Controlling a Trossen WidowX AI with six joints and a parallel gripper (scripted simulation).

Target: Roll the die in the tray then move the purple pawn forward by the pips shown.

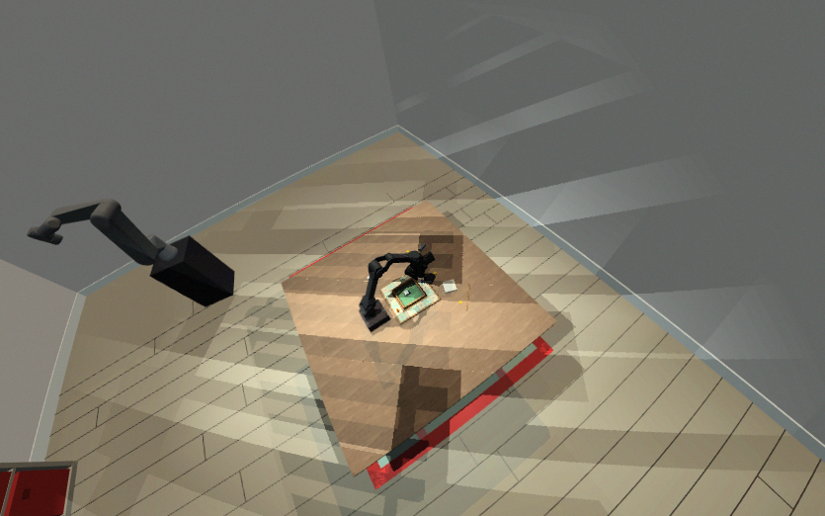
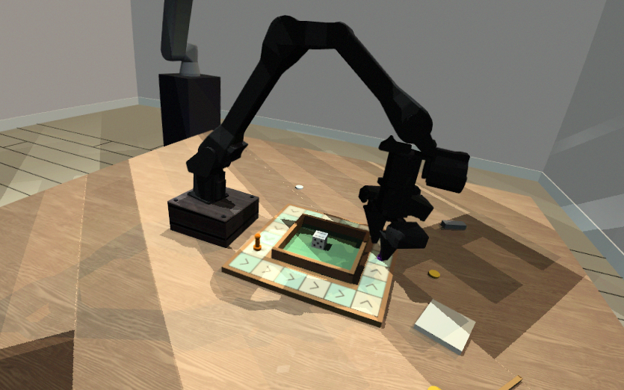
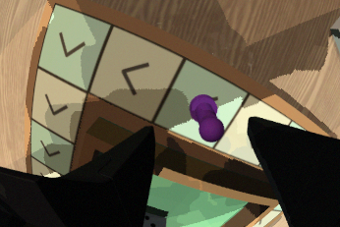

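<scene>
From the top, the black six-joint arm [image 1: 373, 272] [image 2: 304, 36] reaches over the square game board with pale green and cream arrow squares [image 1: 433, 299] [image 2: 304, 301] [image 3: 84, 23], its black parallel-jaw gripper [image 1: 420, 277] [image 2: 379, 249] [image 3: 201, 130] above one edge of it; beyond the board, near the gripper, a flat white square block [image 1: 450, 286] [image 2: 445, 326] lies on the brown wooden table [image 1: 492, 320] [image 2: 125, 310] [image 3: 221, 1]. In the exterior view, the jaws point down at the board's side strip, and a bit of the small purple pawn [image 2: 379, 257] [image 3: 208, 118] shows at their tips. Beside the jaws, toward the arm's base, the white cube die with black pips [image 2: 320, 239] [image 3: 156, 218] rests inside the wood-rimmed tray with a green floor [image 2: 314, 270] [image 3: 192, 202]; farther that way the orange pawn [image 2: 257, 241] stands on a board square. A round yellow disc [image 2: 433, 273] lies on the table on the jaws' other side, between them and the white block. In the wrist view, the jaws are parted, gripping nothing, and the purple pawn stands on a green square between and just ahead of the fingertips, apart from both.
</scene>
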